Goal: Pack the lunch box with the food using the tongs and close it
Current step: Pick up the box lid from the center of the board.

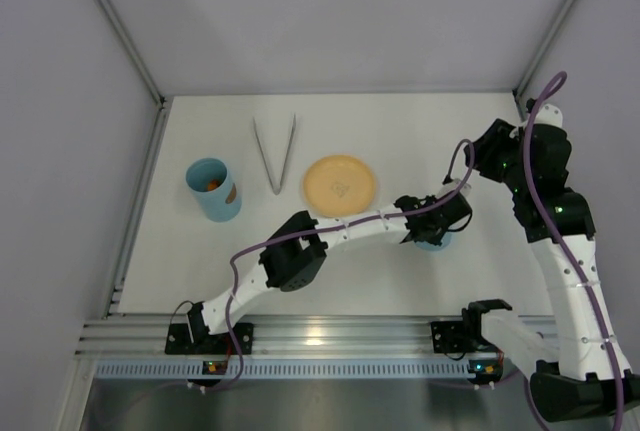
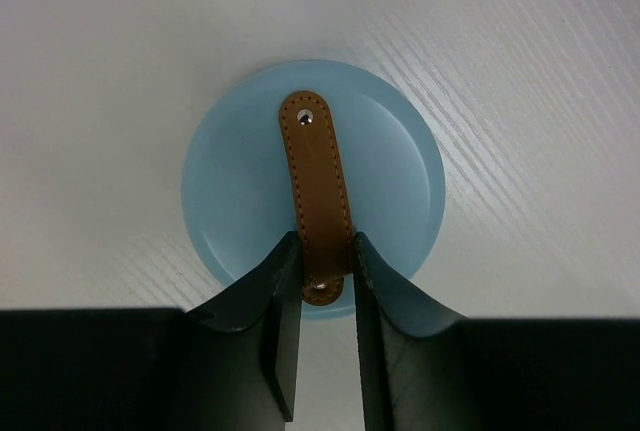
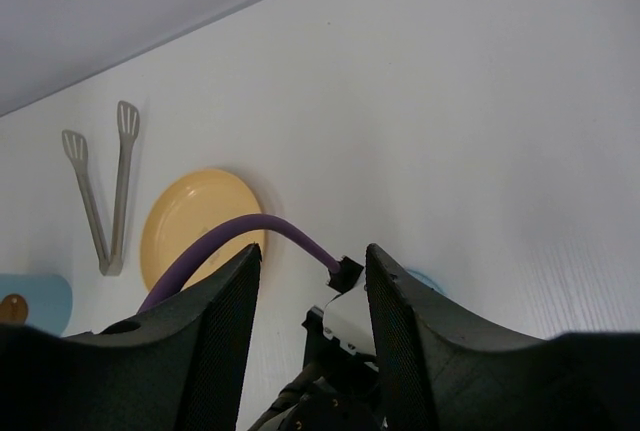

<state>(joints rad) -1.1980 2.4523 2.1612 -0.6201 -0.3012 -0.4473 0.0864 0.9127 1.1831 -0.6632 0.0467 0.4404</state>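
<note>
Left gripper [image 2: 324,247] pinches the lid strap [image 2: 312,171], a grip hidden overhead.

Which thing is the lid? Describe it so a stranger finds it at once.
Start at the white table and find the orange plate in its middle. Just right of the plate, under the left gripper, lies the lid. It is the only flat blue disc, with a brown strap across its top.

Seen from above, the left gripper [image 1: 433,227] hides most of the lid [image 1: 430,245].
</note>
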